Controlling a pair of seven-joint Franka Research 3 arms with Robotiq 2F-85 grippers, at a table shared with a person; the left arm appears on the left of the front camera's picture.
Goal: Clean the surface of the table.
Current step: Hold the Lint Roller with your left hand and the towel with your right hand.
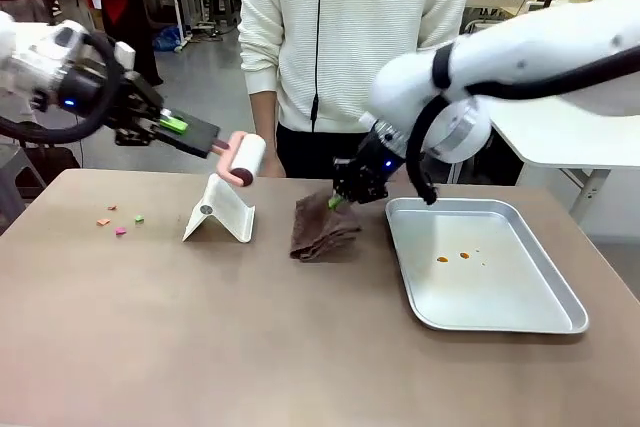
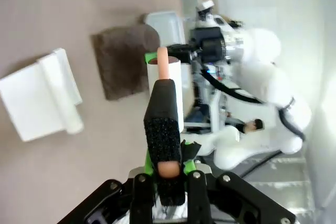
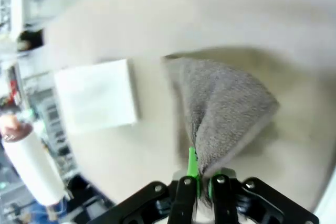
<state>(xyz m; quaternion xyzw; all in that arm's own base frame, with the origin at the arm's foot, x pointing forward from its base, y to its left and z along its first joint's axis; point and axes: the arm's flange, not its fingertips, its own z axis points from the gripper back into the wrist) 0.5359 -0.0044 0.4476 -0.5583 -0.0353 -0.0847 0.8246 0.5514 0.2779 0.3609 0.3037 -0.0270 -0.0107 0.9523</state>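
One table (image 1: 250,347) fills the lower frame of the front view, its taupe-brown top running from edge to edge. On it lie one brown cloth (image 1: 322,229) at centre, one white folded stand (image 1: 222,210) just left of the cloth, one steel tray (image 1: 520,319) at the right, and four small coloured scraps (image 1: 121,231) at the left. Two orange spots (image 1: 452,258) show inside the tray. One person (image 1: 350,37) in a white sweater stands at the top centre, behind the far edge.

The left gripper (image 1: 195,133) hangs at the upper left, above the table and not touching it. It is clamped on the black handle of one lint roller (image 1: 245,159), whose white roll sits over the stand.

The right gripper (image 1: 340,200) is low at centre, just left of the tray's far left corner. Its jaws are pinched narrow on a raised fold of the cloth, and the rest of the cloth rests on the table beneath it. In the right wrist view the green pads (image 3: 192,163) grip the cloth's edge.
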